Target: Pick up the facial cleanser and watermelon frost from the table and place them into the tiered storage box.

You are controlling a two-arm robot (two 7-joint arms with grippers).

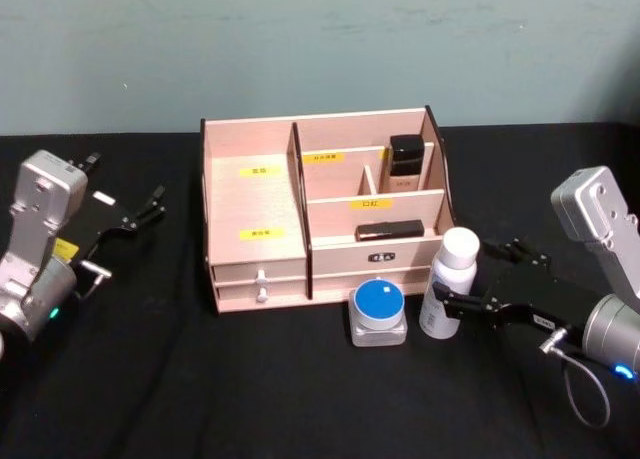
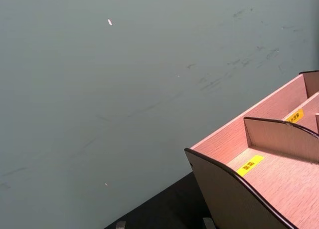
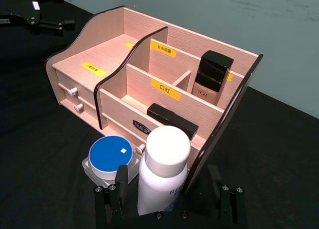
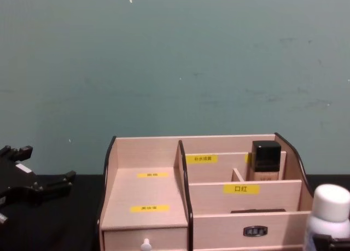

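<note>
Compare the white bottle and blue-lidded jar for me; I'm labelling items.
The white bottle is tall and slim; the blue-lidded jar is squat. The bottle's cap is white, the jar's lid blue. The right gripper straddles the bottle; the jar stands free. Both stand upright before the tiered storage box.

A table (image 1: 150,379) covered in black cloth stood against a pale green wall. The tiered storage box (image 1: 255,204) sat on it near the middle, its drawers facing the robot. Just in front of the box's right half stood a blue-lidded jar (image 1: 379,314). A white bottle (image 1: 447,284) stood upright just beside it, by the box's front right corner.
</note>
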